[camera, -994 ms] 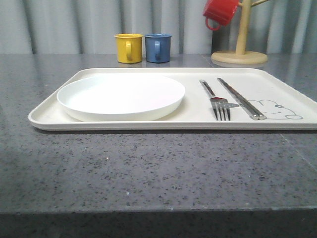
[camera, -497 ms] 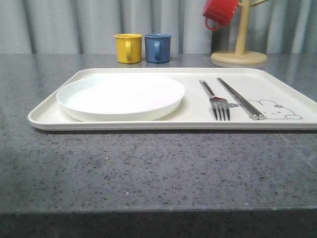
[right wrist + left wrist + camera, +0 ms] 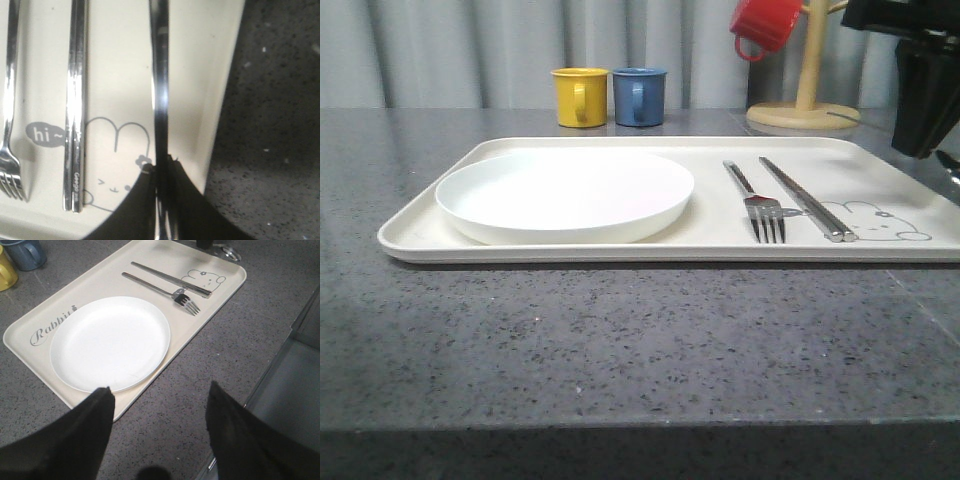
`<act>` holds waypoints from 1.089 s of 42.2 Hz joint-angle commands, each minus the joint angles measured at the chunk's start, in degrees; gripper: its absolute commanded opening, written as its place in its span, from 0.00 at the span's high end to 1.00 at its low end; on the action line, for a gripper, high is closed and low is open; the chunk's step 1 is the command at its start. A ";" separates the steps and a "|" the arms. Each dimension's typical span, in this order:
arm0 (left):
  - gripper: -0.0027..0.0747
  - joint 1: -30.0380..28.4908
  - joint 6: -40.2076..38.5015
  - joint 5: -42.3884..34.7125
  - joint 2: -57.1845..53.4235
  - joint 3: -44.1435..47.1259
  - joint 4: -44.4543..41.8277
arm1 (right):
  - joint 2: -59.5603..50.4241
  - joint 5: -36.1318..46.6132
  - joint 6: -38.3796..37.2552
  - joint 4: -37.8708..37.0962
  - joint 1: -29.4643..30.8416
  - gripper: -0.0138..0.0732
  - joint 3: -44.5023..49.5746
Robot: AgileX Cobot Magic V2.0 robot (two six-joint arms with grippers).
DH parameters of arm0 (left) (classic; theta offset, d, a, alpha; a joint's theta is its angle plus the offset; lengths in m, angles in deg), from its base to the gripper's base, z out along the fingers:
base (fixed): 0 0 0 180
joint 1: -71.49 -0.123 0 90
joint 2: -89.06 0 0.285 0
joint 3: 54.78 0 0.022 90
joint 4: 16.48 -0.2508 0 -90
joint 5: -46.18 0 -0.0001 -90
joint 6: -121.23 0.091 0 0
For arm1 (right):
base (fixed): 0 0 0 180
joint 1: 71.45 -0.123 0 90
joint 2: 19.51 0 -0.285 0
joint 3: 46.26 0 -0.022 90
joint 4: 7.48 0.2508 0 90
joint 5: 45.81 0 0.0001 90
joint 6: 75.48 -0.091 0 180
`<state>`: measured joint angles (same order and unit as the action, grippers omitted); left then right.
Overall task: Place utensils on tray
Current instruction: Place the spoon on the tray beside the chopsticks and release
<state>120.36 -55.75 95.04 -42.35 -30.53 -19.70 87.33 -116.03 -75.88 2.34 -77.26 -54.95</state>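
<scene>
The cream tray (image 3: 720, 245) lies across the table with the white plate (image 3: 565, 190) on its left half. A fork (image 3: 760, 205) and a pair of chopsticks (image 3: 807, 200) lie side by side to the plate's right, next to the drawn rabbit. My right gripper (image 3: 161, 167) is shut on a thin metal spoon handle (image 3: 160, 75), held over the tray's right end between the chopsticks (image 3: 75, 100) and the tray rim. In the front view the right gripper (image 3: 923, 140) hangs at the upper right. My left gripper (image 3: 159, 392) is open over bare table near the tray's front edge (image 3: 165, 365), holding nothing.
A yellow mug (image 3: 579, 96) and a blue mug (image 3: 639, 95) stand behind the tray. A red mug (image 3: 765, 22) hangs on a wooden stand (image 3: 804, 110) at the back right. Dark speckled tabletop (image 3: 620, 340) stretches in front of the tray.
My right arm has come into the front view at the upper right, over the tray's right end. The plate, fork and chopsticks have not moved.
</scene>
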 commanded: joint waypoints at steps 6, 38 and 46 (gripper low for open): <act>0.44 0.42 -0.52 -4.14 -0.14 -1.37 0.31 | 1.66 2.61 -5.00 1.95 -0.12 0.86 -1.55; 0.44 0.42 -0.52 -4.14 -0.14 -1.37 0.31 | -12.65 5.82 4.17 2.06 -2.06 0.49 -0.51; 0.44 0.42 -0.52 -4.14 -0.14 -1.37 0.31 | -25.41 8.52 9.68 2.00 -9.42 0.49 6.49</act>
<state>120.36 -55.75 95.04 -42.35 -30.53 -19.70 68.96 -110.17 -69.13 3.73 -83.78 -50.02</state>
